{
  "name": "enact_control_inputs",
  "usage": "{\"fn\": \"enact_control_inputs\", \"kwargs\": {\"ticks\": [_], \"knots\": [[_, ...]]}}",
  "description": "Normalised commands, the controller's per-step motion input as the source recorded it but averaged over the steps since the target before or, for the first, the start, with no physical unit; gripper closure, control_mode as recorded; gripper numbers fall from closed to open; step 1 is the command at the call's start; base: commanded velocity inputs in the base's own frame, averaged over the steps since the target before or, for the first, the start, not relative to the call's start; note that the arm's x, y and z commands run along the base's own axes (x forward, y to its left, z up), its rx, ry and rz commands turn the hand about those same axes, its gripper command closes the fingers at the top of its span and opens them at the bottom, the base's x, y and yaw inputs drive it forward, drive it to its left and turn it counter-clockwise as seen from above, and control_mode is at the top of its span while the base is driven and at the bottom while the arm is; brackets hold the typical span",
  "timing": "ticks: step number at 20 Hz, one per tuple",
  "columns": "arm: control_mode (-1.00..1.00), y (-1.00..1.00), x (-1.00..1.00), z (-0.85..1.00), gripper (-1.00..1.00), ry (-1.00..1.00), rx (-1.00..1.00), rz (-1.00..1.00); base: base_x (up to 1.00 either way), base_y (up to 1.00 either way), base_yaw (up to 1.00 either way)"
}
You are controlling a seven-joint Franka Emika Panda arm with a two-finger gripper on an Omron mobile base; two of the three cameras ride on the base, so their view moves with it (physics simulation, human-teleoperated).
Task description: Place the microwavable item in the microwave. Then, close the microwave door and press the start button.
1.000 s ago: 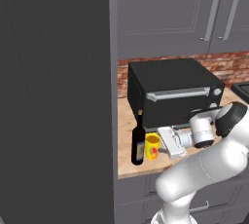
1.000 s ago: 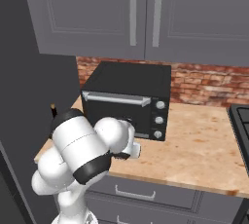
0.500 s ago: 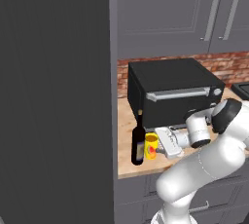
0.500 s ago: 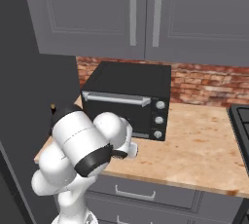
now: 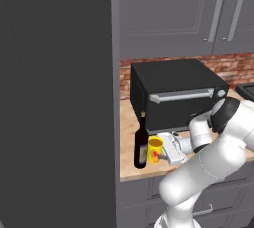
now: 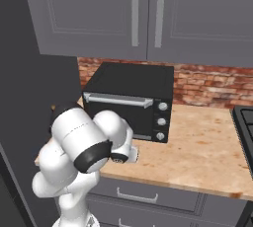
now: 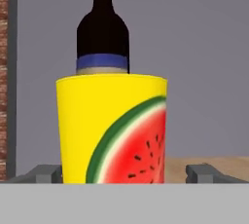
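Observation:
The microwavable item, a small yellow cup with a watermelon picture, stands near the counter's front left corner. The hand view shows the cup close up and upright, between my two fingertips, which stand wide on either side of it without pressing it. My gripper is open and reaches in level from the right. A dark wine bottle stands just left of the cup, and the bottle rises right behind it in the hand view. The microwave and its door are out of view.
A black toaster oven sits at the back of the wooden counter, close behind my arm. A tall dark grey wall bounds the counter on the left, just beyond the bottle. Grey cabinets hang overhead. A stove edge lies at the right.
My hand has edged left and slightly down towards the cup, so its open fingers now flank the cup. Cup and bottle have not moved.

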Motion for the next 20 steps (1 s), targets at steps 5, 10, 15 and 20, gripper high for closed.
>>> {"fn": "enact_control_inputs", "kwargs": {"ticks": [5,10,15,20], "knots": [[-1.00,0.16,0.00,-0.01,-1.00,0.00,0.00,0.00,0.00,0.00,0.00],[-1.00,0.02,-0.07,0.00,1.00,0.00,0.00,0.00,0.00,0.00,0.00],[-1.00,0.00,-0.13,0.02,1.00,0.00,0.00,0.00,0.00,0.00,0.00],[-1.00,0.00,-0.24,0.51,1.00,-0.07,0.00,0.00,0.00,0.00,0.00]]}}
